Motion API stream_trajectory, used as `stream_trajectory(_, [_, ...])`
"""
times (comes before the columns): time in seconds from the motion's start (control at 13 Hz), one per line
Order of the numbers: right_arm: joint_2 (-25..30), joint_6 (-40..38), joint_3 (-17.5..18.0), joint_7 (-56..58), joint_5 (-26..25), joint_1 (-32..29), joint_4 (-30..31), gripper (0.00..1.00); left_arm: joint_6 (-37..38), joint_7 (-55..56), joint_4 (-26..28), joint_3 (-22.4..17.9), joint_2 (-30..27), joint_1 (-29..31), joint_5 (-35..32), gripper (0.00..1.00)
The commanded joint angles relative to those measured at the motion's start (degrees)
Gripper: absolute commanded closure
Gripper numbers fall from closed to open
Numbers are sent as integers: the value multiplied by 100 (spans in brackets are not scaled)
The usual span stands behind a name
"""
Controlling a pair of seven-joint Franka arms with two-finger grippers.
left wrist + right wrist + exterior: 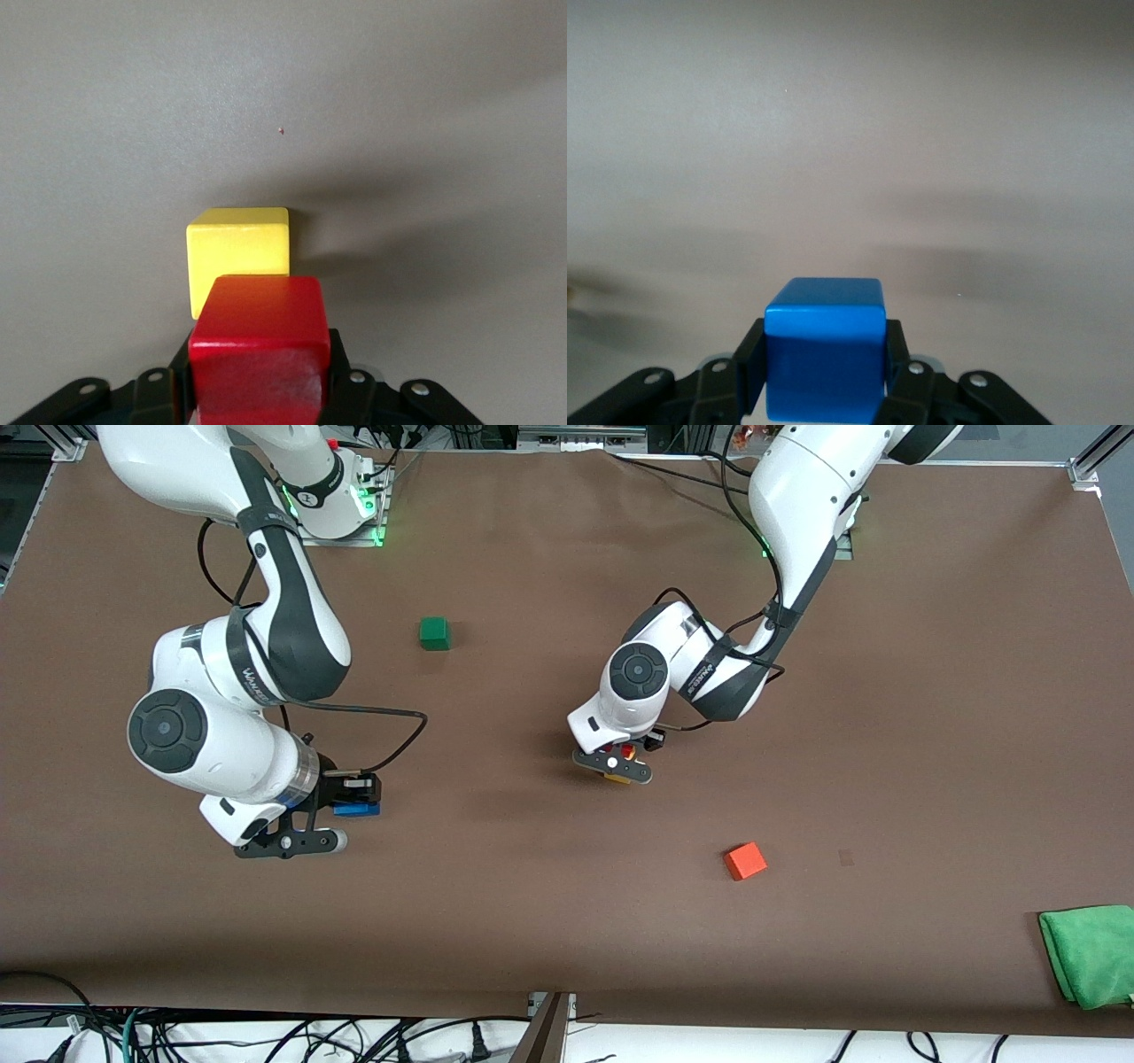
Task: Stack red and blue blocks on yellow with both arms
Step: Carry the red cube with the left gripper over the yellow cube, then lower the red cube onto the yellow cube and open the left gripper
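1. Two tools each grip a cube. The orange-red cube (745, 860) (not needed) lies nearest the front camera.
2. The right tool (353, 797) hugs the blue block (824, 348) tight, low at the right arm's end, probably waiting.
3. The left tool (620, 766) squeezes the red block (259, 352) just over the yellow cube (237, 252) at mid-desk, ready to stack.
4. Farthest sits a green cube (434, 633) on the plain brown desk (930, 691).

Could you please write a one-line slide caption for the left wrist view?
Left gripper holds the red cube just above the yellow cube on the table.
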State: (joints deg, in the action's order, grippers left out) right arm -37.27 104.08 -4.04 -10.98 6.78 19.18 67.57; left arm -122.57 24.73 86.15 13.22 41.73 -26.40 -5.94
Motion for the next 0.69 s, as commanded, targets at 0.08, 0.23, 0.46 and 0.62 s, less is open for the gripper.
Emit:
stream_trajectory(0.08, [-148, -46, 9, -360, 69, 121, -349, 76, 75, 41, -502, -83, 292, -58, -82, 100])
stream_trajectory(0.23, [-192, -28, 17, -457, 69, 147, -437, 76, 119, 32, -591, -83, 301, -41, -82, 100])
stream_trajectory(0.46, [-263, -2, 9, -572, 69, 209, -560, 76, 119, 41, -591, -92, 371, -32, -91, 100])
stream_trajectory(0.62, [-272, 59, 17, -607, 69, 261, -587, 76, 110, 23, -591, -101, 371, -6, -100, 1])
